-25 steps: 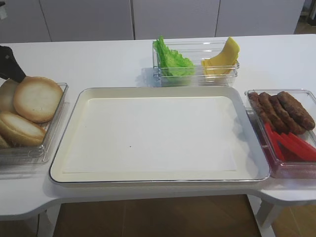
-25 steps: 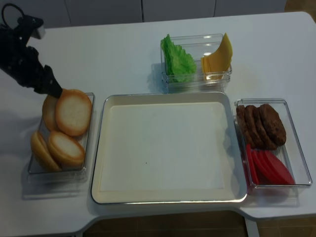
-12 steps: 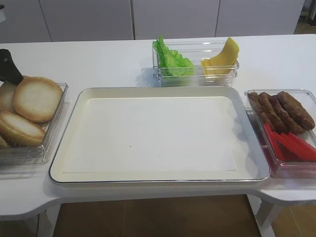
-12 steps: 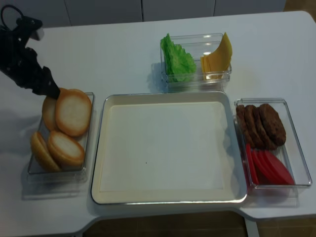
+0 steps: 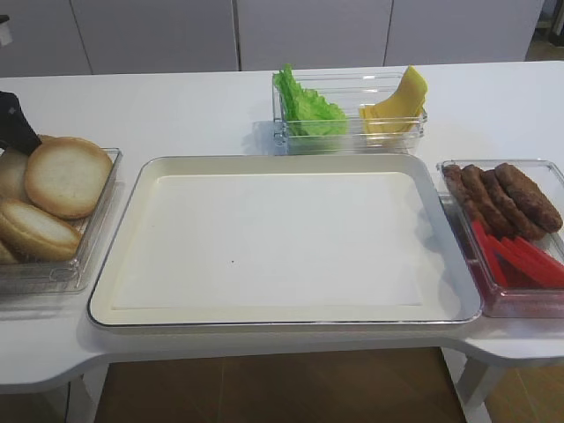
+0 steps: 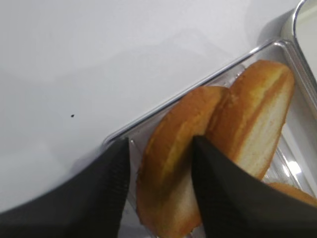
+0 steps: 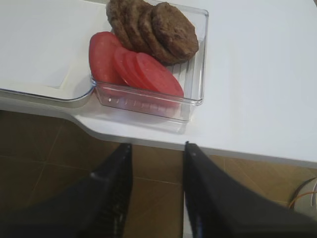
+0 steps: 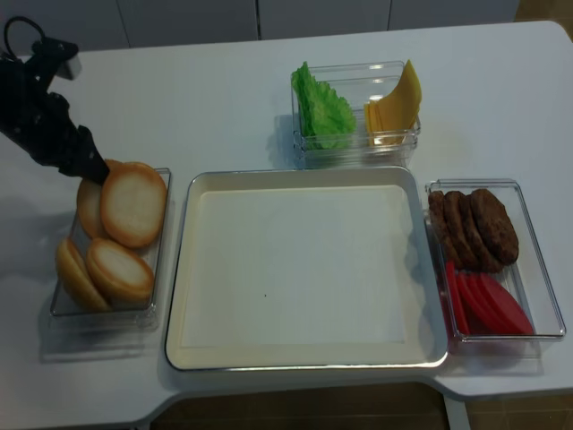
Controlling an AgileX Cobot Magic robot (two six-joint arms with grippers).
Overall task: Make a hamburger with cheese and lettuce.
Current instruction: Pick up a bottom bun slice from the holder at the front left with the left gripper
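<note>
Left wrist view shows the left gripper (image 6: pixel 159 186) with its jaws spread around a bun half (image 6: pixel 173 183) standing on edge. Another bun (image 6: pixel 260 116) leans against it inside the clear bin (image 6: pixel 198 84), beside the tray (image 8: pixel 183 260).

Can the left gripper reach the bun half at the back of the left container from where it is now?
Probably yes. The left gripper already has its fingers on either side of the rear bun half, jaws apart, and the bun half lies between them. The neighbouring bun half leans against it, so that one may be disturbed.
</note>
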